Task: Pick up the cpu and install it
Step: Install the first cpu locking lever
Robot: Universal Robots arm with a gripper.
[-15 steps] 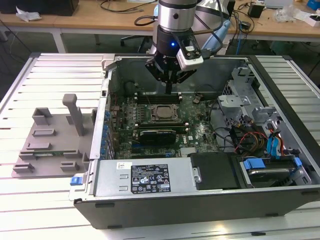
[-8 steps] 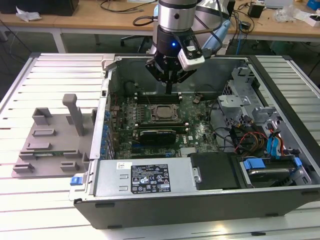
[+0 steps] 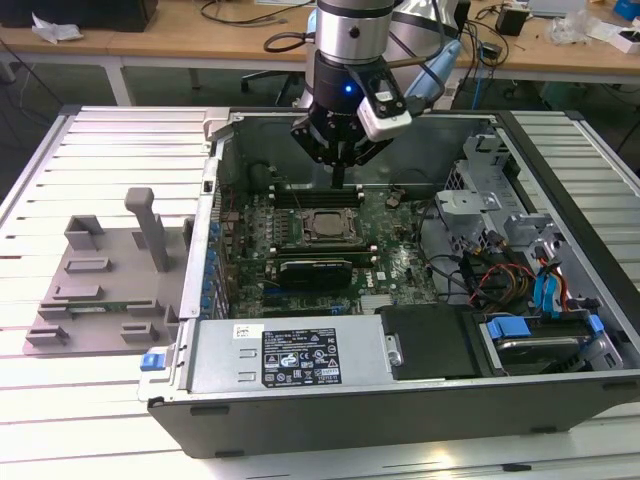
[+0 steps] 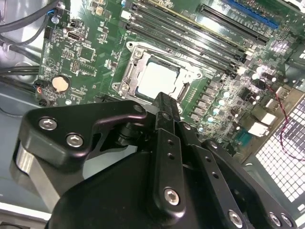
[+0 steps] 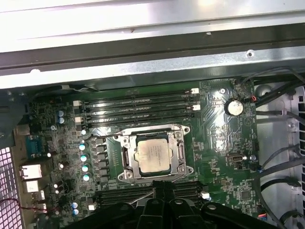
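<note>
Inside the open grey metal computer case, on the green motherboard: one small flat square cpu with a silvery-white metal top plate, also seen in the second wrist view and the exterior view. It lies flat within the silver metal socket frame, level with it, nothing resting on top.

Above the board: black multi-link gripper on the silver-and-black robot arm. It hangs above the memory slots, just past the socket toward the case's far wall, apart from the cpu. In both wrist views its black fingers meet in a single narrow tip with no gap between them, and nothing is held there. The tip sits at the socket's edge in the first wrist view.

Beside the socket: rows of long black memory slots, a line of small blue-topped capacitors, one round silver coin battery.

Outside the case, toward the exterior view's left: grey plastic tray with raised blocks and an upright post, resting on the white slatted table.
</note>
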